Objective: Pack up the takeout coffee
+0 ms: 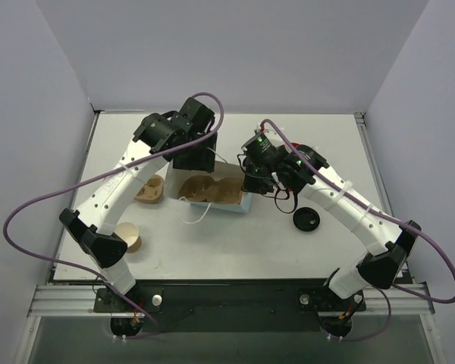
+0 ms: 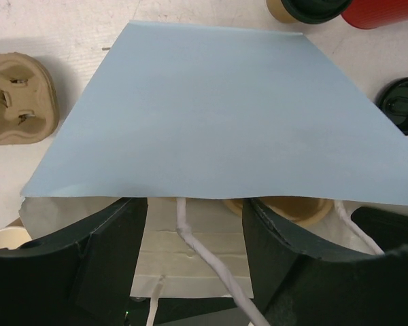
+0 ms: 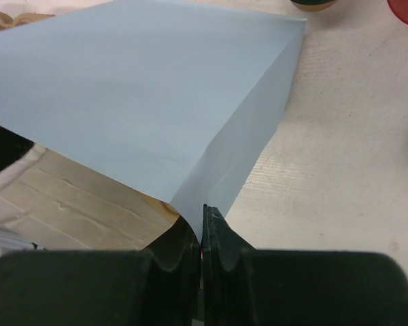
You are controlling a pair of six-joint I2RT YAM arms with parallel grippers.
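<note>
Grey walls close round a white desk (image 1: 212,258) where a blue bag (image 2: 211,109) stands upright between the two arms, its mouth showing a tan pulp cup carrier inside in the overhead view.

The left hand (image 2: 196,202) sits at that mouth with its fingers spread wide. The bag's side panel stands by the fingertips, and a white cord handle (image 2: 190,238) trails through the gap between them. The fingers hold nothing. A tan rounded rim shows under the panel's edge by one finger, part of the carrier in the bag.

The right hand (image 3: 204,216) is pinched tight on the bag, its fingers meeting on the paper at a folded corner edge of the mouth.

The takeout coffee (image 2: 309,7), a tan cup under a black lid, stands on the desk outside the bag. It is past the bag at the top edge of the left wrist view, just beside a red cup (image 2: 381,12). The overhead camera does not show it.

A loose black lid (image 2: 402,105) lies on the desk off one side of the bag. A tan pulp cup carrier (image 2: 13,98) rests off the other side, apart from the paper. A lidless tan cup (image 1: 127,236), white inside, stands near the left arm's lower joint.
</note>
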